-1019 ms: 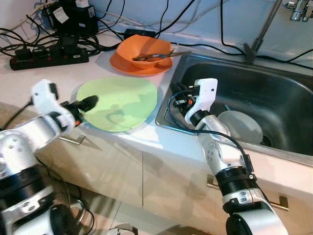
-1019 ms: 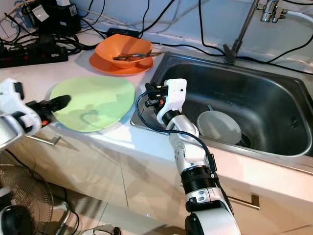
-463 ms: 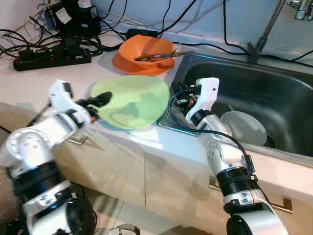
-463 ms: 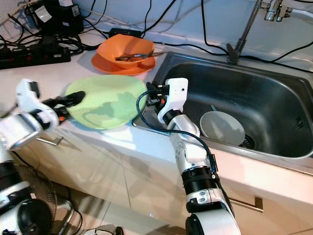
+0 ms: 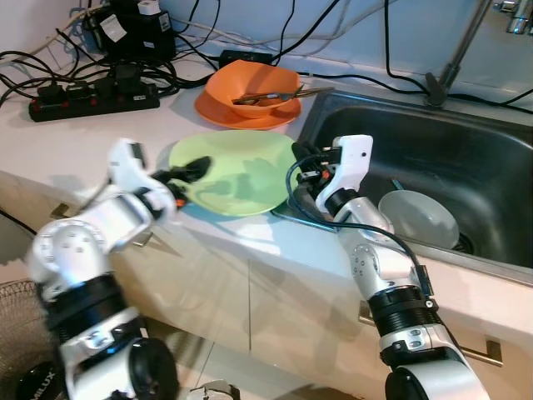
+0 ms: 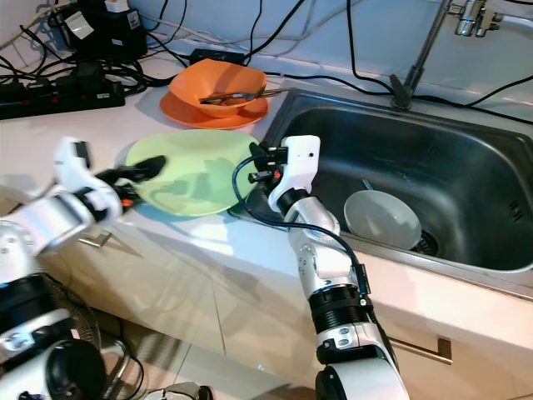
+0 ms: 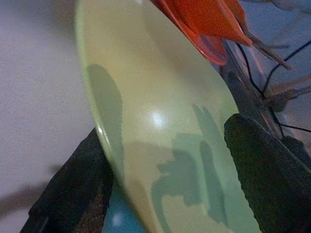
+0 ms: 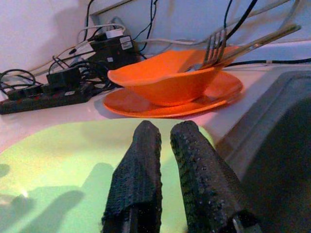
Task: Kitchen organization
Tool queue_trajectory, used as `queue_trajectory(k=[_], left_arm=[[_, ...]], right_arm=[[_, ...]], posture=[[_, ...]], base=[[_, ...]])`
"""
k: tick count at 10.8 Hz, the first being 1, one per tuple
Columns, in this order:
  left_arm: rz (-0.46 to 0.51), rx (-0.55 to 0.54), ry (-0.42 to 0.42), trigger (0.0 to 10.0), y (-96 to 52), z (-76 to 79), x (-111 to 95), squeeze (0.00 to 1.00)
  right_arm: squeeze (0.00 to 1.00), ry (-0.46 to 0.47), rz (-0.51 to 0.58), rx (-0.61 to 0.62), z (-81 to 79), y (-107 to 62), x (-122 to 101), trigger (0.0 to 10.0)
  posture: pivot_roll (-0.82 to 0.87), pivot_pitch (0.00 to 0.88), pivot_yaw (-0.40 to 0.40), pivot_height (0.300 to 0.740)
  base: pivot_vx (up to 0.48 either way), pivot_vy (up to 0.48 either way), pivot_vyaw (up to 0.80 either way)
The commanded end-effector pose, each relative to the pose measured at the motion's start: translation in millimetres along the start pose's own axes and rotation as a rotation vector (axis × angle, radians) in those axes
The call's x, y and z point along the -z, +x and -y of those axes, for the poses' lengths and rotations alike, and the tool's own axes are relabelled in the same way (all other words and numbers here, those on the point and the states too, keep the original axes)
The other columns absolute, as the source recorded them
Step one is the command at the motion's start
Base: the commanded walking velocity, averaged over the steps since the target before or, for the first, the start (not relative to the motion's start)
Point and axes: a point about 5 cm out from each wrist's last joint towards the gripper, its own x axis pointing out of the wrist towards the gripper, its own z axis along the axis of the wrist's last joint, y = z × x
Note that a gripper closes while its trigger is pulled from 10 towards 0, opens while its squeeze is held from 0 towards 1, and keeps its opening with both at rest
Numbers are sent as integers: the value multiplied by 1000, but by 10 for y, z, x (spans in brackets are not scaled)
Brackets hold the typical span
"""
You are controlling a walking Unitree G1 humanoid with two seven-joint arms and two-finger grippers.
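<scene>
**Green plate pushed along the counter's edge**

Left gripper (image 5: 190, 172) open astride the near rim of the green plate (image 5: 237, 172), one finger over, one under. Plate sitting on the white counter (image 5: 75, 137), far edge reaching the sink (image 5: 466, 158) rim. Right gripper (image 8: 167, 145) hovering just over that sink-side edge, fingers nearly together, holding nothing. Behind, orange bowl (image 5: 250, 86) with a fork (image 8: 216, 46) on an orange plate (image 8: 146, 104). White bowl (image 5: 418, 218) down in the sink.

Bright, even light; soft shadows; left wrist view grainy.
</scene>
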Motion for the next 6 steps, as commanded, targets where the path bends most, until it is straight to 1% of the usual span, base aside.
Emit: queue_trajectory(k=[1,3,4,6], left_arm=[[-116,-23,-11,10000,109,-15,216,0],[-136,-9,-12,10000,175,34,287,0],[-135,-9,-13,0,195,47,309,0],[-128,-15,-7,0,191,56,329,0]], right_arm=[[0,-7,1,-3,-4,-7,-24,10000],[0,-9,-1,-1,-4,-9,-24,10000],[0,-10,0,1,2,-13,-28,10000],[0,-13,-3,9,29,-25,-27,10000]], posture=[[107,45,17,740],[99,47,18,740],[96,49,18,740],[100,53,12,740]], base=[[0,0,0],[0,0,0],[0,0,0],[0,0,0]])
